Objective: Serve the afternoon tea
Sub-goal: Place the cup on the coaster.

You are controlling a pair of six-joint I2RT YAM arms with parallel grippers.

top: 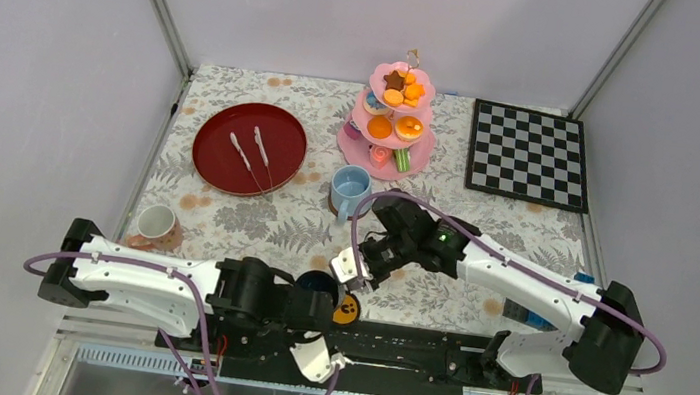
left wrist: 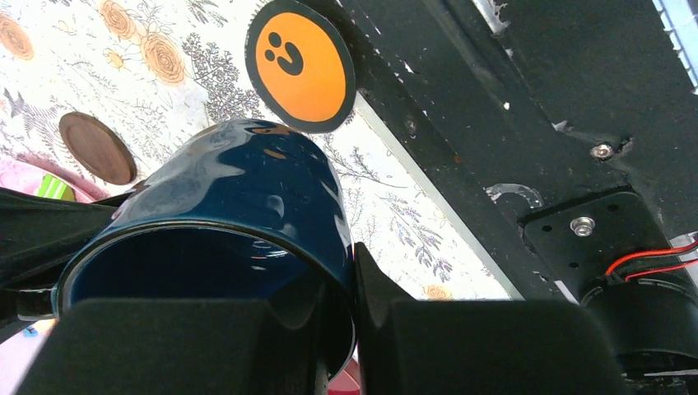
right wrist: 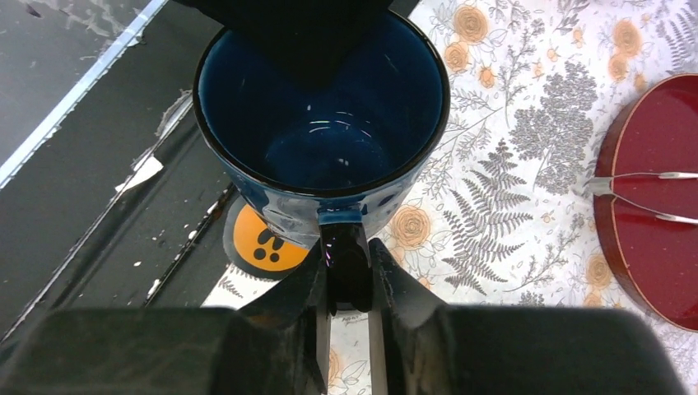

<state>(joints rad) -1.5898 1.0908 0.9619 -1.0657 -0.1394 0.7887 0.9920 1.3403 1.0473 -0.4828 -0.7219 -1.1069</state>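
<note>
The dark-blue cup (right wrist: pixel 321 123) sits between both pairs of jaws, the left gripper (left wrist: pixel 352 284) pinching its wall with one finger inside the rim and the right gripper (right wrist: pixel 346 276) pinching its handle, apparently a handover, with the orange disc (left wrist: pixel 300 64) just beneath.

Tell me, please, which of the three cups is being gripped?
The dark-blue cup: left claw clamps its rim, right claw its handle. The light-blue cup and white cup stand free.
</note>
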